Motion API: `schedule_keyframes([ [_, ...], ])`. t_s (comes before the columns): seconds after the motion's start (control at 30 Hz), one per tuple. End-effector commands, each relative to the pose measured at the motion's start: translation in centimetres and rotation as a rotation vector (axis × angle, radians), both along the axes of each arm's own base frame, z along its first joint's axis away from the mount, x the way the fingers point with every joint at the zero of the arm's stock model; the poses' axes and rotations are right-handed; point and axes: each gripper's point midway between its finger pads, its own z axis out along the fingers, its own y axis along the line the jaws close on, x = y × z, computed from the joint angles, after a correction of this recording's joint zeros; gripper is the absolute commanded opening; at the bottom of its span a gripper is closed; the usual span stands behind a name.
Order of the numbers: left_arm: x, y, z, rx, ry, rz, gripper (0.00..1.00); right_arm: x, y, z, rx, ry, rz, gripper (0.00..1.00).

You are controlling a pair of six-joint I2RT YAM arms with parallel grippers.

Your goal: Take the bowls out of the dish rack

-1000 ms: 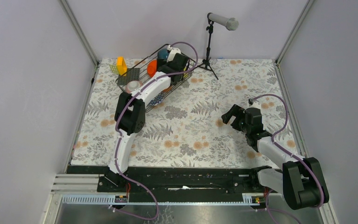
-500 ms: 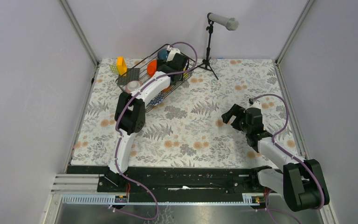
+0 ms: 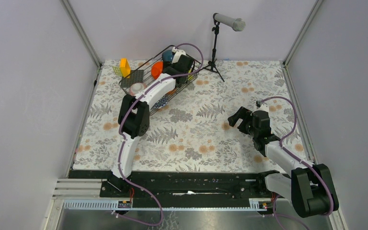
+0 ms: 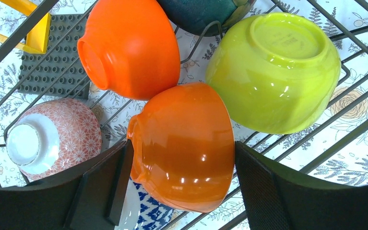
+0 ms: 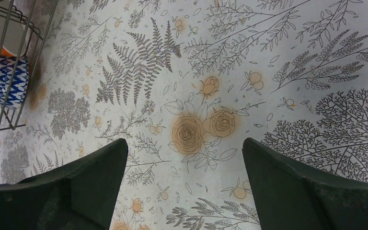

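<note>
Your left pincer (image 4: 181, 158) straddles an orange bowl (image 4: 187, 120) lying on its side in the dish rack (image 4: 17, 37). Both fingers (image 4: 263, 191) sit right against its sides, but you cannot tell whether they clench it. Beyond the pincer lie the second orange bowl (image 4: 132, 48), the yellow-green bowl (image 4: 273, 67) and the teal bowl (image 4: 196, 14). The pink speckled bowl (image 4: 52, 139) is just outside its left finger, and the blue-and-white bowl (image 4: 146, 215) shows under the straddled one. Your right pincer (image 5: 184, 158) is released, jaws wide over the bare flowered bench (image 5: 292, 57), well apart from the rack.
</note>
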Motion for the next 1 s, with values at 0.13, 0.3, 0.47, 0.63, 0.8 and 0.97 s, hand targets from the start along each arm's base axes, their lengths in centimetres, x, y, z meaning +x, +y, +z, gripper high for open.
schedule_keyframes([
  [0.13,1.1,0.0,2.0,-0.003,-0.053,0.01,0.71,0.4,0.3,1.3,0.014,-0.051,0.01,0.96],
  [0.3,1.2,0.1,3.5,0.001,-0.078,0.007,0.64,0.4,0.3,1.2,0.015,-0.046,0.01,0.96],
  [0.47,1.2,0.2,5.0,0.006,-0.101,0.003,0.62,0.4,0.3,1.3,0.015,-0.049,0.009,0.96],
  [0.63,1.1,0.0,6.8,-0.003,-0.128,-0.008,0.63,0.3,0.3,1.3,0.015,-0.048,0.009,0.96],
  [0.8,1.1,-0.3,8.6,-0.027,-0.169,-0.031,0.63,0.4,0.3,1.3,0.014,-0.048,0.01,0.96],
  [0.97,0.7,-0.1,10.3,-0.049,-0.218,-0.051,0.64,0.3,0.3,1.3,0.014,-0.048,0.01,0.96],
])
